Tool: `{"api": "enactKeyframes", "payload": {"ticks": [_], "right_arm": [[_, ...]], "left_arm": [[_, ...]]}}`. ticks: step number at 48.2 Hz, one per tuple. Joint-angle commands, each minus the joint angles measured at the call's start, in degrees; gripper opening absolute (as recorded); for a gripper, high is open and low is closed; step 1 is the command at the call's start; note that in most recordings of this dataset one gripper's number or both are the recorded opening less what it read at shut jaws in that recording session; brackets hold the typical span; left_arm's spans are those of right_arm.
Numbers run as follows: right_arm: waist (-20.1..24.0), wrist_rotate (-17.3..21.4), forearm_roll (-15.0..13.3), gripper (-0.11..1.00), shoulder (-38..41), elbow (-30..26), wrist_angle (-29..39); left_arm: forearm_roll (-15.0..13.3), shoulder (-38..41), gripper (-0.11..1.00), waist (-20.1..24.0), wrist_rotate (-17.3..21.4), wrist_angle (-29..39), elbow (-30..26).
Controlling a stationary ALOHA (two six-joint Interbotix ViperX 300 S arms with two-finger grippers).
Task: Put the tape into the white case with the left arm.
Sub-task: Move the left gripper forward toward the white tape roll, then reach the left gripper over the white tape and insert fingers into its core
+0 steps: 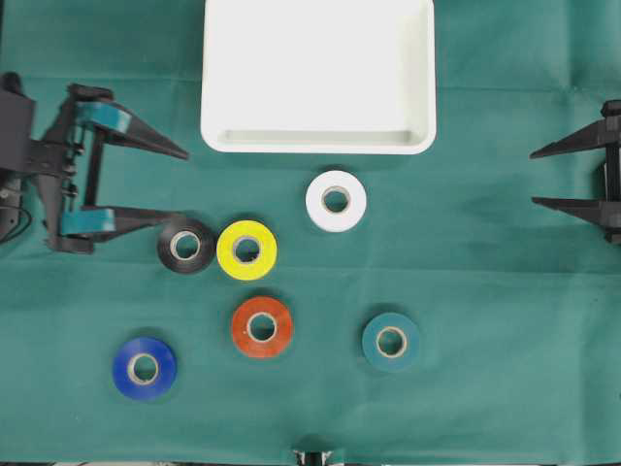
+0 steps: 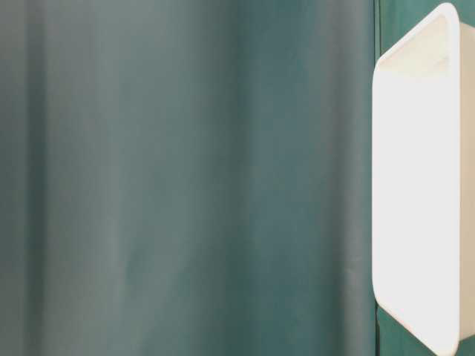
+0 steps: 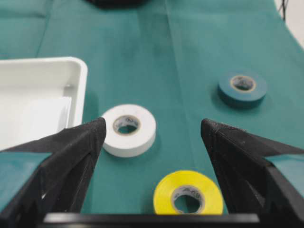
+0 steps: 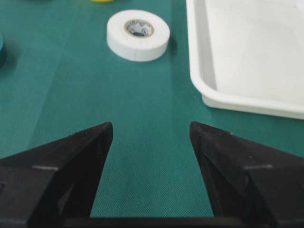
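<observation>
Six tape rolls lie flat on the green cloth: white [image 1: 336, 201], yellow [image 1: 246, 249], black [image 1: 186, 245], orange-red [image 1: 262, 326], teal [image 1: 391, 341] and blue [image 1: 145, 368]. The white case [image 1: 318, 76] sits empty at the top middle. My left gripper [image 1: 184, 186], with teal bands, is open and empty at the left; one fingertip is right by the black roll. Its wrist view looks between the open jaws of the left gripper [image 3: 153, 126] at the white roll [image 3: 129, 129], the yellow roll [image 3: 188, 198] and the case [image 3: 38, 71]. My right gripper [image 1: 533, 178] is open and empty at the right edge.
The right wrist view shows bare cloth between the open jaws of the right gripper [image 4: 151, 128], the white roll [image 4: 137, 34] ahead and the case's corner [image 4: 204, 90] to its right. The table-level view shows the case [image 2: 415, 185] and green cloth.
</observation>
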Motion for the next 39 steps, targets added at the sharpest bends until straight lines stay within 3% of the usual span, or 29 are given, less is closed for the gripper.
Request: {"api": "enactKeyframes", "payload": {"ticks": [1,22,39], "right_arm": [[-0.1,0.1,-0.1,0.98,0.2,-0.6,-0.2],[0.0,0.2,-1.2,0.98,-1.4,-0.2,-0.2],[0.0,0.1,-8.8,0.98,-1.5,0.2,-0.5]], "left_arm": [[-0.1,2.9,0.92,0.2,0.0,-2.1,-1.8],[-0.1,14.2,0.92,0.4,0.0,3.3,-8.3],[-0.1,14.8,0.92,0.9,-0.1,4.1,-9.1]]}}
